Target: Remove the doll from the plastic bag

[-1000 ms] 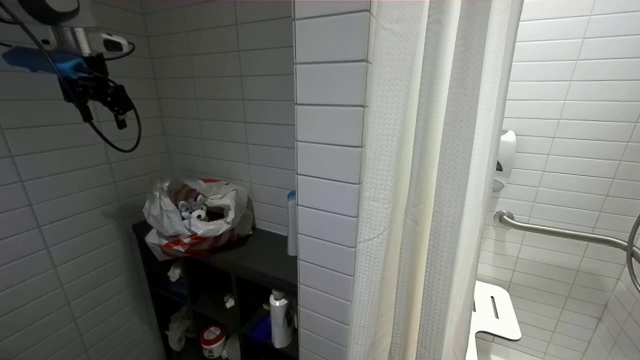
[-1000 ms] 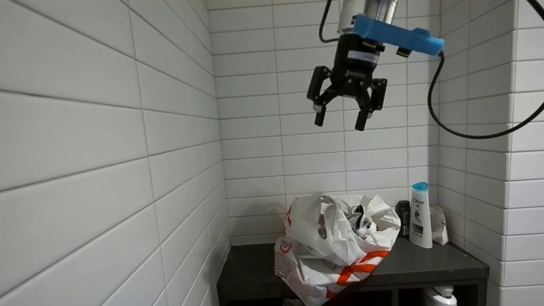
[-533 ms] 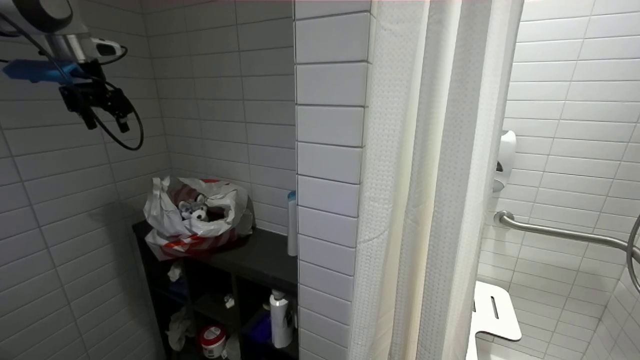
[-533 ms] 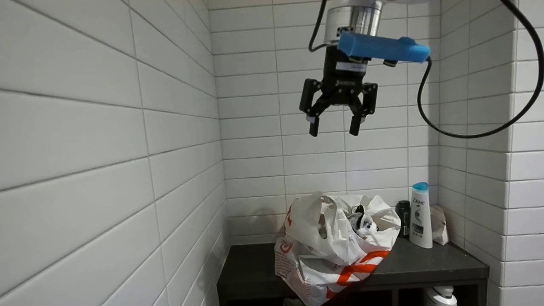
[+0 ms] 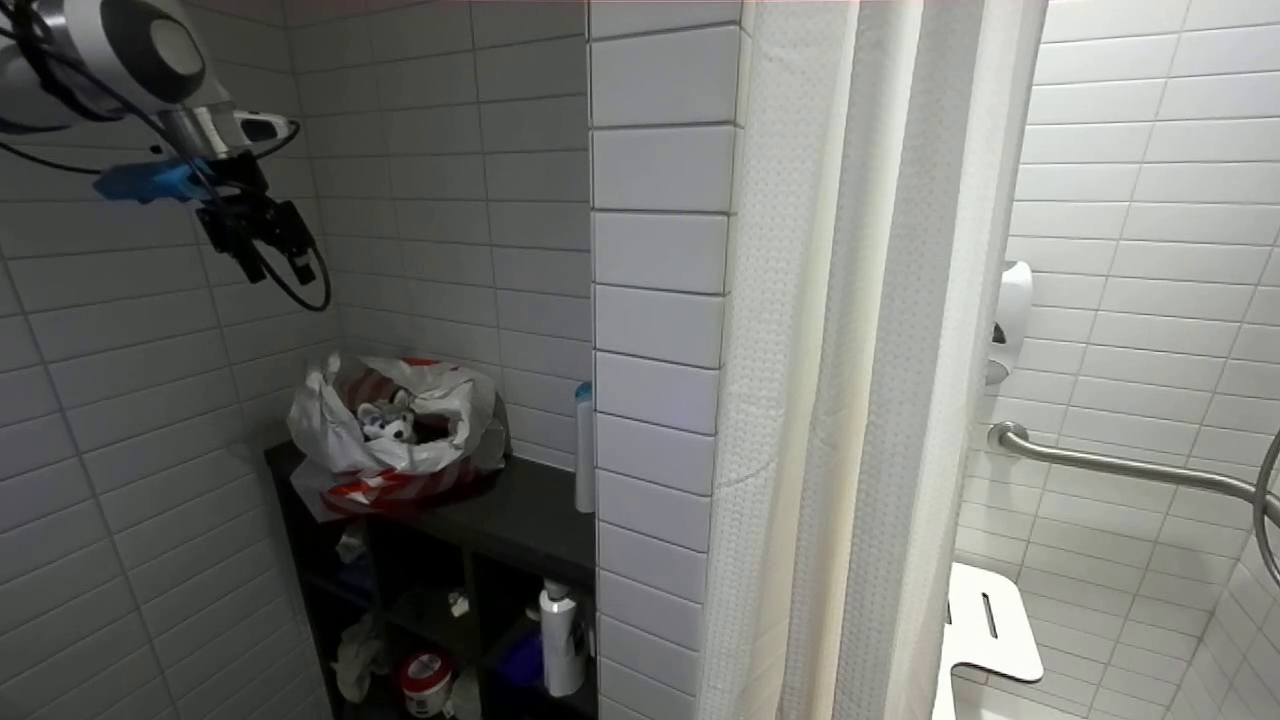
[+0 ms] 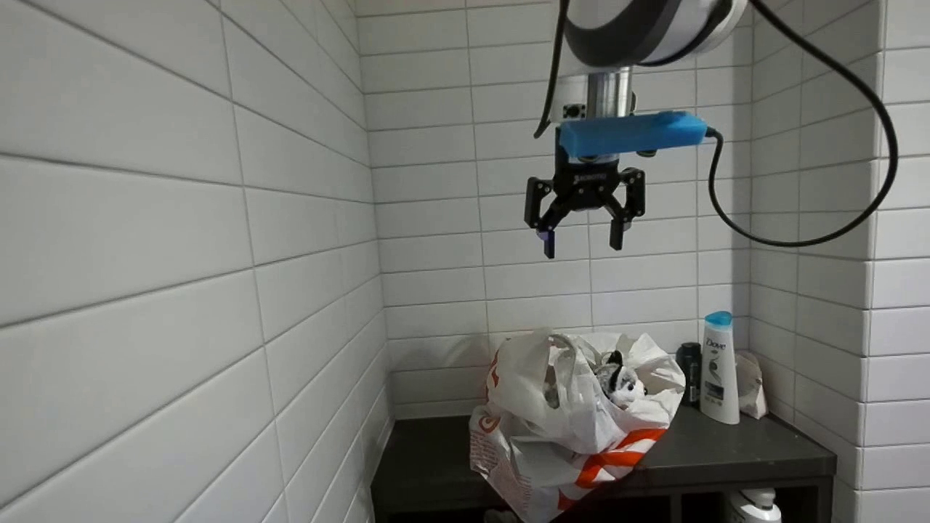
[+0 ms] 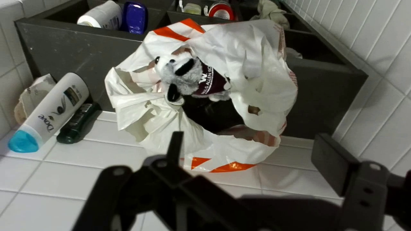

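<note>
doll: in plastic bag | well below end effector

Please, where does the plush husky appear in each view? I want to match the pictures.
In an exterior view: plush husky left of centre, just below mid-height.
In an exterior view: plush husky right of centre, lower half.
Wrist view: plush husky in the upper half, just left of centre.
Shared landmark: the striped plastic bag around it.

A grey-and-white doll sports maroon cloth with white lettering; orange stripes cross the white plastic bag; the desk is dark grey.
</note>
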Tool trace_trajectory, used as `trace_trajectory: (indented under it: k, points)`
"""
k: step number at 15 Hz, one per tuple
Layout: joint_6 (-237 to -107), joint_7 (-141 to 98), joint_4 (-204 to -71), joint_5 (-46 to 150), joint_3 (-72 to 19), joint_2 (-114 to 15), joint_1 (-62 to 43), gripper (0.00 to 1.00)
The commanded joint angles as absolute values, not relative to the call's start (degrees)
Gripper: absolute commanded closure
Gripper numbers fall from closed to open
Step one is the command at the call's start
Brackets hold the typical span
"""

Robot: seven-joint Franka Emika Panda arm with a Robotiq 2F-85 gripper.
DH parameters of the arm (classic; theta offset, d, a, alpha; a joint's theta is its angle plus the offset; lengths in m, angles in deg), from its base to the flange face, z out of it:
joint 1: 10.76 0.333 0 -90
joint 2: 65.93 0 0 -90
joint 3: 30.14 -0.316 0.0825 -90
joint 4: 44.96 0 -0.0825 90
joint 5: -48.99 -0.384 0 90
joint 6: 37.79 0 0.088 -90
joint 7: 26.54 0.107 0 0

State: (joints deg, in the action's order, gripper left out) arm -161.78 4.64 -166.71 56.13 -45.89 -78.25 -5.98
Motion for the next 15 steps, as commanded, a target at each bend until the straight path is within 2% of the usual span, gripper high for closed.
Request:
trace_trajectory:
  k: [1, 8, 15]
  points:
    - [-160.9, 8.3, -164.7, 58.6, -45.0, -75.4, -6.5, 0.0]
    - [-158.5, 21.8, -164.4, 60.9, -44.5, -71.6, -6.0, 0.0]
    - [-159.2, 52.4, -161.6, 70.6, -44.7, -67.2, -3.1, 0.0]
